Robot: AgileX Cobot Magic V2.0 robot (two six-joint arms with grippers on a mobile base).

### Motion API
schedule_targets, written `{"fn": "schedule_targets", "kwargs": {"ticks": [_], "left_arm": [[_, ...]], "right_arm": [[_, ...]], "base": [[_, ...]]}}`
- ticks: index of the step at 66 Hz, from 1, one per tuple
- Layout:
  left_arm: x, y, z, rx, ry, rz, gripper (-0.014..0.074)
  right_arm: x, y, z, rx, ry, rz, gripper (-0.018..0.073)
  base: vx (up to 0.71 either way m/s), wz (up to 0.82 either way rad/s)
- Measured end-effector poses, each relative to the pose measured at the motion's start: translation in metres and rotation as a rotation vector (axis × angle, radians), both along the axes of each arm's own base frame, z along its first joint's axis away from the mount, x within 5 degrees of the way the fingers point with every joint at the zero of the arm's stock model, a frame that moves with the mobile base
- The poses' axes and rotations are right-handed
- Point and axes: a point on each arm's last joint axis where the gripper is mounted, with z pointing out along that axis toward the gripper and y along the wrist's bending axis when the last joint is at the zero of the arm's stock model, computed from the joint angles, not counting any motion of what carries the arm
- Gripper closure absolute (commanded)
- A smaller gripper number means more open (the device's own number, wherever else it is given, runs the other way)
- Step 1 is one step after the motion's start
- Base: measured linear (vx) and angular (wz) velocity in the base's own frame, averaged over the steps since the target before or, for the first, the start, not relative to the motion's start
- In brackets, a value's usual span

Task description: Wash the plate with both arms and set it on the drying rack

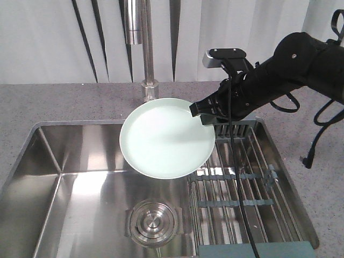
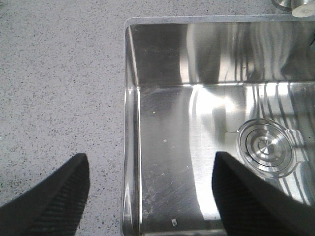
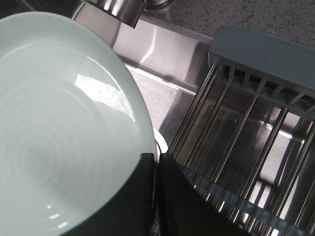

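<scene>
Spanning the left rim of the steel sink (image 2: 162,147), the left gripper (image 2: 147,206) stands wide open and grips nothing; one finger is over the speckled countertop (image 2: 59,88), the other over the basin. The round drain strainer (image 1: 152,221) sits in the basin floor, near centre. Above it, in the air, the plate (image 1: 161,140) is tilted just in front of the faucet (image 1: 146,54). It is round, pale mint-green and glossy, with a low upturned rim, faint concentric rings and bright highlights. The right gripper (image 1: 207,114) is closed on the plate's far-right rim, one finger on each face. The drying rack (image 1: 252,177) of steel rods with grey-blue bars lies across the sink's right part, below the gripper.
</scene>
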Motion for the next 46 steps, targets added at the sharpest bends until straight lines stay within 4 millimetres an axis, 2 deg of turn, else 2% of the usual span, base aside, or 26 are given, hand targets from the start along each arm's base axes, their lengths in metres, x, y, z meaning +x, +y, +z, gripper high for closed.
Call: {"fn": "schedule_targets", "kwargs": {"ticks": [22, 46], "left_arm": [[0.000, 0.000, 0.000, 0.000, 0.000, 0.000, 0.0101], [0.000, 0.000, 0.000, 0.000, 0.000, 0.000, 0.0101]], "right_arm": [[-0.030, 0.015, 0.001, 0.002, 0.016, 0.057, 0.0564], [-0.060, 0.053, -0.002, 0.012, 0.042, 0.167, 0.0564]], "base": [[0.00, 0.00], [0.00, 0.00]]}}
